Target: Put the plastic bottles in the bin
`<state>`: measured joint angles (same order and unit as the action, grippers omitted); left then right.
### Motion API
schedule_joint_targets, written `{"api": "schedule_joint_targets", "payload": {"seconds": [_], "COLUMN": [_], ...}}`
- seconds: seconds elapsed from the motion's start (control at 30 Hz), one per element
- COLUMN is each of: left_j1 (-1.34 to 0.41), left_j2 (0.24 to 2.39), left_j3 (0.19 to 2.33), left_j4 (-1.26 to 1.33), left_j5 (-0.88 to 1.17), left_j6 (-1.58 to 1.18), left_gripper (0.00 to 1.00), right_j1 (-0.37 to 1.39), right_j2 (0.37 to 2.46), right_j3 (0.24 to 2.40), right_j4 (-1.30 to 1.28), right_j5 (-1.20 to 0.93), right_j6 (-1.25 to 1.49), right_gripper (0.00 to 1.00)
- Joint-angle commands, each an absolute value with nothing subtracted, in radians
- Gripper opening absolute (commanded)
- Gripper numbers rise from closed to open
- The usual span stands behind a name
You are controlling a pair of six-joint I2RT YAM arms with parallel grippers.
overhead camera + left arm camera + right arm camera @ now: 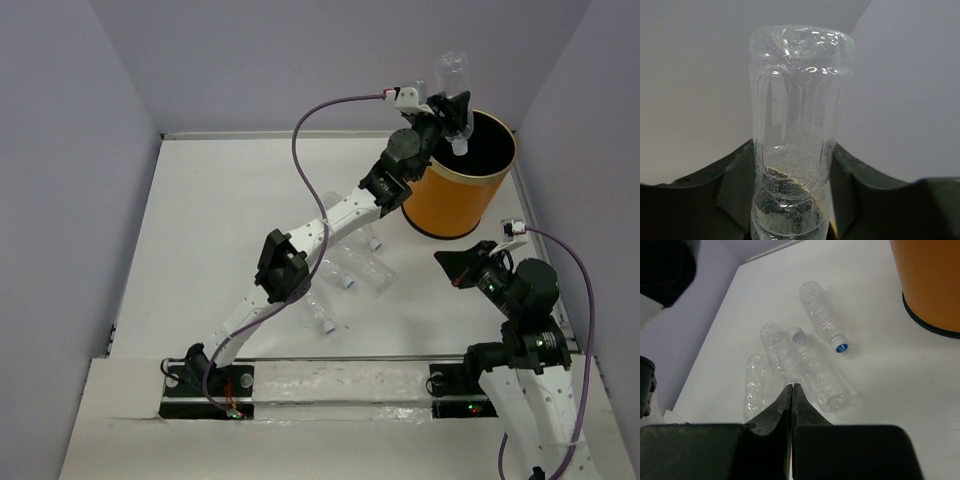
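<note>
1. White table (220, 220), matte, with lilac walls (80, 200) at its left, back and right edges.
2. Orange bin (450, 205) stands upright on the table at far right. Its black bottom ring rests on the surface.
3. Four plastic bottles (372, 272) lie on their sides mid-table, left of the bin and nearer, clear of it. From above, an arm partly hides them.
4. Farthest bottle (820, 312) lies alone, and its cap end shows blue.
5. Other three are bunched: big bottle (817, 372), second bottle (776, 350) pressed alongside it, third bottle (754, 385) just beside that.
6. Left arm base (205, 392) and right arm base (462, 385), both black, sit at the near edge.
</note>
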<state>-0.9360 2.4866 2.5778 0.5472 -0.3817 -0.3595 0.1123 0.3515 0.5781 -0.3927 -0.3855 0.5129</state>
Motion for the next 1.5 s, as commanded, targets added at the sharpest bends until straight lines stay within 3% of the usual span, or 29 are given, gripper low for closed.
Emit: {"api": "schedule_joint_targets", "payload": {"seconds": [0.0,0.07,0.23,0.33,0.6,0.7,0.8,0.83,0.93,1.03,1.27,1.47], "left_j1": [-0.943,-0.943,-0.945,-0.945,-0.942,-0.928,-0.904,-0.884,-0.851,-0.831,-0.822,-0.810], "left_j2": [2.514,2.519,2.435,2.277,1.611,1.405,1.221,1.174,1.004,0.870,0.794,0.877], "left_j3": [2.622,2.609,2.588,2.490,1.694,1.406,1.163,1.108,0.936,0.812,0.603,0.535], "left_j4": [0.759,0.756,0.715,0.651,0.395,0.195,-0.044,-0.107,-0.305,-0.432,-0.416,-0.303], "left_j5": [-0.437,-0.420,-0.368,-0.333,-0.457,-0.569,-0.587,-0.592,-0.557,-0.477,-0.299,-0.267], "left_j6": [-0.345,-0.347,-0.281,-0.204,-0.248,-0.400,-0.593,-0.650,-0.836,-0.965,-1.061,-1.057], "left_gripper": [0.73,0.99,0.99,0.99,0.99,0.99,0.98,0.98,0.98,0.99,0.99,0.99], "right_j1": [0.112,0.112,0.112,0.112,0.139,0.296,0.492,0.503,0.503,0.512,0.541,0.551], "right_j2": [0.327,0.334,0.350,0.389,0.627,0.757,0.850,0.923,1.085,1.233,1.691,1.873], "right_j3": [0.592,0.598,0.594,0.598,0.594,0.681,0.754,0.802,0.888,1.021,1.360,1.526], "right_j4": [-0.388,-0.385,-0.367,-0.345,-0.138,-0.130,-0.150,-0.147,-0.127,-0.164,-0.325,-0.399], "right_j5": [-0.436,-0.445,-0.443,-0.456,-0.545,-0.447,-0.230,-0.212,-0.207,-0.210,-0.204,-0.138], "right_j6": [0.489,0.489,0.488,0.480,0.505,0.419,0.351,0.327,0.289,0.203,0.054,-0.047], "right_gripper": [0.00,0.00,0.00,0.00,0.00,0.00,0.16,0.34,0.65,0.78,0.88,0.94]}}
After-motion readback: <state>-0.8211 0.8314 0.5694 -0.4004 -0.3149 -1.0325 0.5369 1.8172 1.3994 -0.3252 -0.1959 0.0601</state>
